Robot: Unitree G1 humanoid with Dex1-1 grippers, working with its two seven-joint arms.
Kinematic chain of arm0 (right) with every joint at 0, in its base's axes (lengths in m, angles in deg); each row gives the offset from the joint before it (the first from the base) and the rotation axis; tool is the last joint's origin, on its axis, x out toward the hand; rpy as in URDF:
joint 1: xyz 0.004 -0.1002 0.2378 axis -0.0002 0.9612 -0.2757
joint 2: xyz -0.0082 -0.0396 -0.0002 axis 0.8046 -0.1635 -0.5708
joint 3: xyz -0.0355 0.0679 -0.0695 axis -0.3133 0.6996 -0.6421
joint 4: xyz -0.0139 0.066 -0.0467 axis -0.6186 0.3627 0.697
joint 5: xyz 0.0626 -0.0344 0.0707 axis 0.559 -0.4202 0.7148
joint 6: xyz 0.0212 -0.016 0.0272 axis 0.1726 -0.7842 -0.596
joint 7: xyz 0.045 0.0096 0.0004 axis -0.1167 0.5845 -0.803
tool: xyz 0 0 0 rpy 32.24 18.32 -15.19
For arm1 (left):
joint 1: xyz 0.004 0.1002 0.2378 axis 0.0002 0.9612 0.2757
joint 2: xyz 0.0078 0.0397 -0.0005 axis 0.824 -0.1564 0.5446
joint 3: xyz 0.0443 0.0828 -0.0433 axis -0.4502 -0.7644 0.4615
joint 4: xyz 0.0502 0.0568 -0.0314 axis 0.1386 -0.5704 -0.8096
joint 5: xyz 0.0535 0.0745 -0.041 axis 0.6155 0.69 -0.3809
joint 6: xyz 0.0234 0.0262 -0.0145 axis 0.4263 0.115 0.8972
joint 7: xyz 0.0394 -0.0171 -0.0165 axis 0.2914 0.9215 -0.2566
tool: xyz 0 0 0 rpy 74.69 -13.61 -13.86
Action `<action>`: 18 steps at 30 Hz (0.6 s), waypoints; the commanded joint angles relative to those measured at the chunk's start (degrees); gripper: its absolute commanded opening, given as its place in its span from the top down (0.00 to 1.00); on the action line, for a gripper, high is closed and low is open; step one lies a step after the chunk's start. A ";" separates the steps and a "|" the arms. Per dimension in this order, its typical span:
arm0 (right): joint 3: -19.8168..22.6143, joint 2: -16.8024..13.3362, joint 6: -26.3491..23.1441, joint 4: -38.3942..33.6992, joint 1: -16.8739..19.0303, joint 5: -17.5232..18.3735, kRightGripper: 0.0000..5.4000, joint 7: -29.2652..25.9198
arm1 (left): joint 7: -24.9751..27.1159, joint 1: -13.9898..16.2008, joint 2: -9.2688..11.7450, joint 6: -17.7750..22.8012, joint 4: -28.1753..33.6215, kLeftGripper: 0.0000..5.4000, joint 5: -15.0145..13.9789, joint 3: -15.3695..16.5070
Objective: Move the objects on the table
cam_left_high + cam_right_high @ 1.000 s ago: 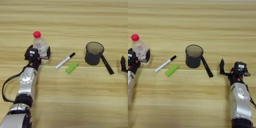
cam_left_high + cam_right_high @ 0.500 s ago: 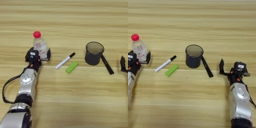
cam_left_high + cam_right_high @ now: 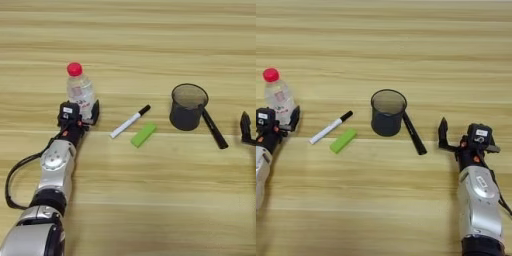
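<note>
- Standing upright near the left edge of the table (image 3: 150,200), the clear bottle (image 3: 81,92) with its red cap sits between the fingers of the left gripper (image 3: 80,111).
- One black finger (image 3: 95,111) of that gripper shows at the bottle's right side and the gripper's body is against its base on the left; the fingers bracket the base, though actual contact cannot be made out.
- The left arm (image 3: 52,175) runs from the near left corner of the table up to the bottle.
- Right of the bottle lies a white marker with a black cap (image 3: 130,121), slanted, cap end pointing toward the far right.
- Just beside the marker, on its near right side and apart from it, lies the green block (image 3: 143,135), slanted the same way.
- Toward the middle right stands the dark grey cup (image 3: 388,112), upright, mouth open to the top.
- The black stick (image 3: 414,134) lies against the cup's right side, slanting toward the near right.
- Near the right edge, the right gripper (image 3: 458,137) rests low over the table with its fingers spread, pinching nothing, well apart from the stick.
</note>
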 commanded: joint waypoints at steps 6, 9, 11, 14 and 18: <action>-0.22 0.31 0.57 0.95 -1.26 -0.08 0.00 0.27 | 2.70 3.49 -0.13 -1.90 10.00 0.42 -0.59 -1.40; -0.33 0.35 0.53 1.32 -1.58 -0.22 0.00 0.31 | 4.26 7.65 -0.56 0.49 21.21 0.43 -1.37 -3.20; -0.36 0.39 0.59 1.53 -1.74 -0.24 0.00 0.32 | 6.62 11.12 -1.15 3.81 29.36 0.43 -3.02 -5.62; -0.43 0.48 0.71 1.88 -2.03 -0.34 0.00 0.48 | 9.54 13.60 -1.05 8.25 34.88 0.43 -4.98 -7.93; -0.56 0.56 0.85 2.15 -2.17 -0.41 0.00 0.66 | 14.47 16.11 -0.38 13.35 39.03 0.43 -6.69 -11.49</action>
